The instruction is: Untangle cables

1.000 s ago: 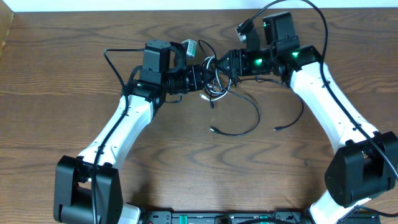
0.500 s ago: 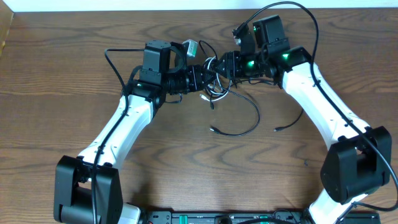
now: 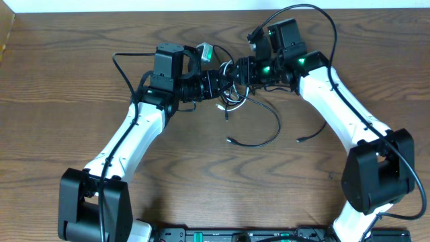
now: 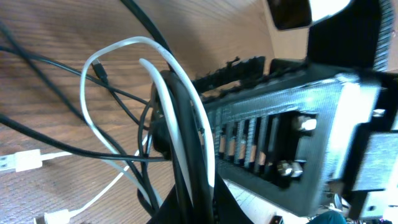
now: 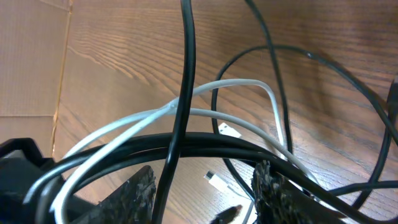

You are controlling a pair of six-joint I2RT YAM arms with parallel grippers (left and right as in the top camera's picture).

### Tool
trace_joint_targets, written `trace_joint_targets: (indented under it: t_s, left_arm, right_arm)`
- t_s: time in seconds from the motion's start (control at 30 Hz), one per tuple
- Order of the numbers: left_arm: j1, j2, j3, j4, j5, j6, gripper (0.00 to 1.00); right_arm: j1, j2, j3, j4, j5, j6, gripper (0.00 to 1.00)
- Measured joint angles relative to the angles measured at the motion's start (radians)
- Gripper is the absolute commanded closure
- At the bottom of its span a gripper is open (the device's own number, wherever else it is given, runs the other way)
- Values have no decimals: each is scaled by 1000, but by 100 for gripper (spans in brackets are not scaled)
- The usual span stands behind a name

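Both arms bend inward, wrists meeting at upper centre. Left gripper [image 3: 217, 81] is clenched on the cables [image 3: 232, 99]. Right gripper [image 3: 238, 70] has its fingers apart, cords crossing between. Loose ends trail mid-frame over the brown wooden table [image 3: 60, 101].

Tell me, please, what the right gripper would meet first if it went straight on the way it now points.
Most likely the cables, crossing just ahead of the right gripper; the left gripper seems to lie behind them, though depth is unclear.

Long white links [image 3: 134, 138], black joints [image 3: 168, 64] and bases [image 3: 87, 202], green wrist lights [image 3: 267, 68]
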Motion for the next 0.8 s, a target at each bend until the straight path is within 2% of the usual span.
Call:
trace_joint_targets:
  t_s: [0.5,0.57,0.6,0.8]
  left_arm:
    - [5,0,0,-2,-5,-2,93]
    - [9,0,0,-2,-5,-3,93]
    - [10,0,0,-1,-4,-2,92]
    - [7,0,0,-25,-15,4,93]
  right_arm:
    - [36,23,0,15,33,41,69]
    - [45,32,0,12,38,45,76]
    - [52,36,0,12,37,48,99]
    - [65,40,0,15,-4,60,99]
